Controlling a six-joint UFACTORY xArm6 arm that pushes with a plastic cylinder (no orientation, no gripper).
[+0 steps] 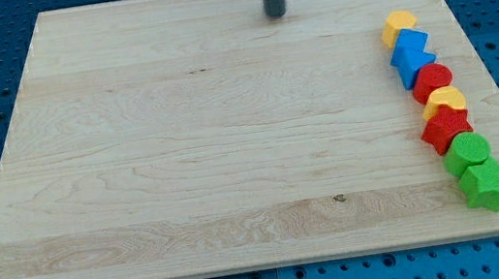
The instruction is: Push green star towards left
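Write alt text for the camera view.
My tip moves near the wooden board's top edge, far from eight blocks lined down the view's right side. The green star sits lowest in that line.

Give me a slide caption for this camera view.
My tip moves at the board's top, far from the green star ending the block row at right.

Your green star (487, 184) lies flat at the table's 4 o'clock corner, close to the view's right and bottom edges. It is the last block in a crowded row, touching a green cylinder (468, 152) at its 11 o'clock.
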